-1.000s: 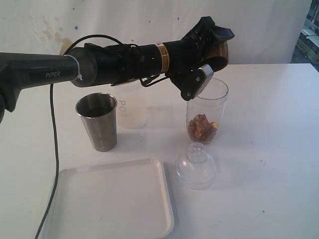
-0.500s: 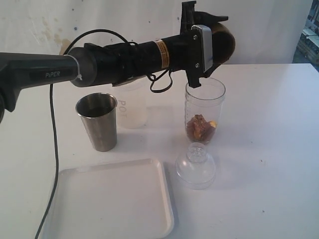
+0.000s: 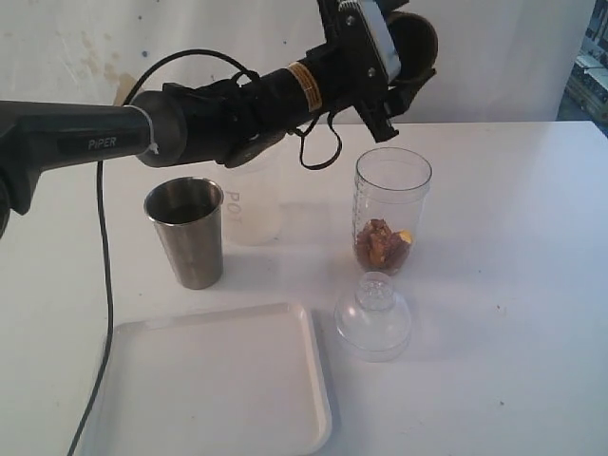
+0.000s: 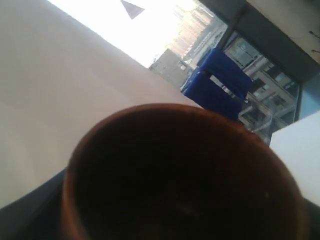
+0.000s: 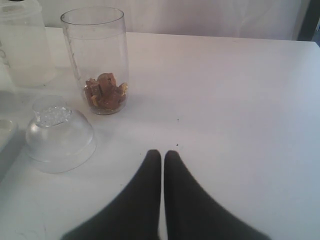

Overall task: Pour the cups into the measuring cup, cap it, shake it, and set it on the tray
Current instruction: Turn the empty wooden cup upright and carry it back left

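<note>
Right wrist view alone shows right tool (image 5: pixel 163 155) together; left tool (image 3: pixel 397 59) clamps wooden cup (image 3: pixel 415 38)

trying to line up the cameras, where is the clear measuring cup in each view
Exterior view: measuring cup stands right of centre, open, brown pieces at its bottom, just behind the domed lid.
Left wrist view: not in it; the wooden cup fills the picture.
Right wrist view: measuring cup stands beyond the domed lid, with the frosted cup beside it.
Shared landmark: the domed lid next to the measuring cup.
</note>
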### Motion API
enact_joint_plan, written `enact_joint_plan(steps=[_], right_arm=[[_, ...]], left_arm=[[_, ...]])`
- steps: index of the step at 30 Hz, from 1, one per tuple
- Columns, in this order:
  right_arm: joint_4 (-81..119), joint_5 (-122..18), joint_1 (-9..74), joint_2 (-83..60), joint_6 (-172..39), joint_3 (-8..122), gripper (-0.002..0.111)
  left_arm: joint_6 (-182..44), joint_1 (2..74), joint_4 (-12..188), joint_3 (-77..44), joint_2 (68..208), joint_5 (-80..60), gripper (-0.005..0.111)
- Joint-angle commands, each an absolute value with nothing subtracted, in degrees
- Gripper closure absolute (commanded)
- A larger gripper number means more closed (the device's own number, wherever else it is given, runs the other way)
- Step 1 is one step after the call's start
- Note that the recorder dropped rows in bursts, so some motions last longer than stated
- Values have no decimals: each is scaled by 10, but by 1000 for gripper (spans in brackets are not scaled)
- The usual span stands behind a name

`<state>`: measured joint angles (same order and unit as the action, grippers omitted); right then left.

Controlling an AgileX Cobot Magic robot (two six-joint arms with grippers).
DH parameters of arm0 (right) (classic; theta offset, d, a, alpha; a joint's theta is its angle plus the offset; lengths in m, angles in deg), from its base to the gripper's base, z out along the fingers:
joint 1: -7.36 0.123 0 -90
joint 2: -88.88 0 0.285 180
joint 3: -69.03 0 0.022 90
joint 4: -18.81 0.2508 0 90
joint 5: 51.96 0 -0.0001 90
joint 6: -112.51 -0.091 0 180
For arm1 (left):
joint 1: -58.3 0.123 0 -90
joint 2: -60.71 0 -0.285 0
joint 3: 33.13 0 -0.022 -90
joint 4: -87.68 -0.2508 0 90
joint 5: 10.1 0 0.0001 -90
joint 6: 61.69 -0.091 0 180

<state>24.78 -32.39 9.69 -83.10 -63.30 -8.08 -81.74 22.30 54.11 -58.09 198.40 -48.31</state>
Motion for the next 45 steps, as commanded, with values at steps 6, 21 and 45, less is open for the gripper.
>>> enact_joint_plan(steps=[6,21,45], right_arm=[[248,-327,96,-833,-632,-82,106],[248,-327,96,-833,-632,-82,106],[248,-327,96,-833,-632,-82,106]], left_arm=[[-284,222,581,-587,1891,-260,107],[-286,286,544,-249,1567,-183,107],[-370,579,640,43,1668,-516,107]])
